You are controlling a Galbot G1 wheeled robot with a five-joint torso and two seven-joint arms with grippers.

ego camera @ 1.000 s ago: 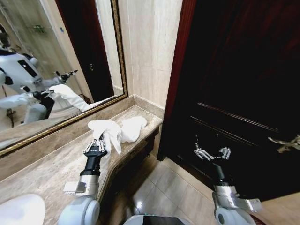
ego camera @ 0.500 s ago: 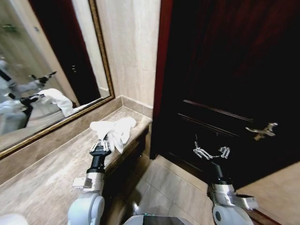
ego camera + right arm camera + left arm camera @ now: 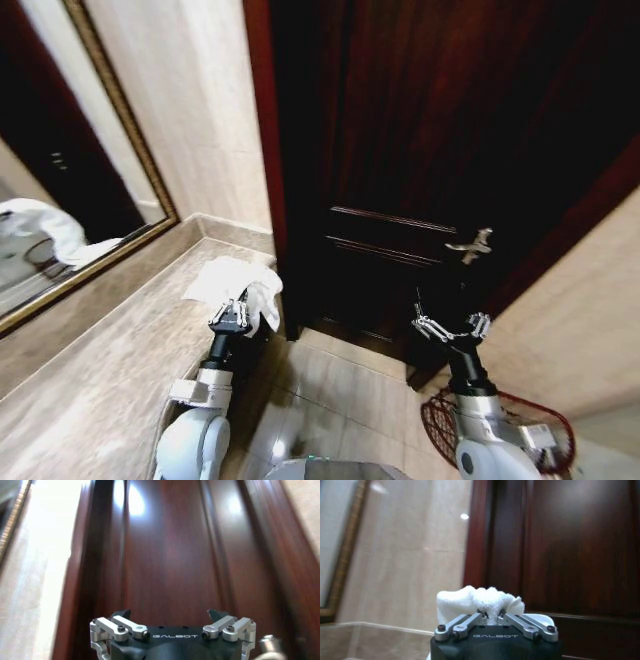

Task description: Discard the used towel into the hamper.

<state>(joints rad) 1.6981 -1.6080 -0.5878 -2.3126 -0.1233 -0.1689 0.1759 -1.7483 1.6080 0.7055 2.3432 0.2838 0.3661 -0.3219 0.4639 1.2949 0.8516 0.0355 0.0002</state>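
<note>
1. Dark wooden door (image 3: 420, 180) ahead.
2. Reddish-brown wire hamper (image 3: 545, 430) on the floor, lower right, behind the right arm.
3. White towel (image 3: 238, 288) pinched in the closed left gripper (image 3: 228, 318), above the counter edge (image 3: 110, 370).
4. Right gripper (image 3: 450, 327), jaws spread wide, holding nothing.

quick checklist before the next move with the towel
1. Towel gripped by left pincer: ok, fingers closed on the cloth.
2. Towel lifted off the counter: cannot tell.
3. Hamper in sight: ok, on the floor low at the robot's right, partly behind the right arm.
4. Right pincer free: ok, open, holding nothing, before the dark door.
5. Towel over hamper: not ok, they are on opposite sides.
</note>
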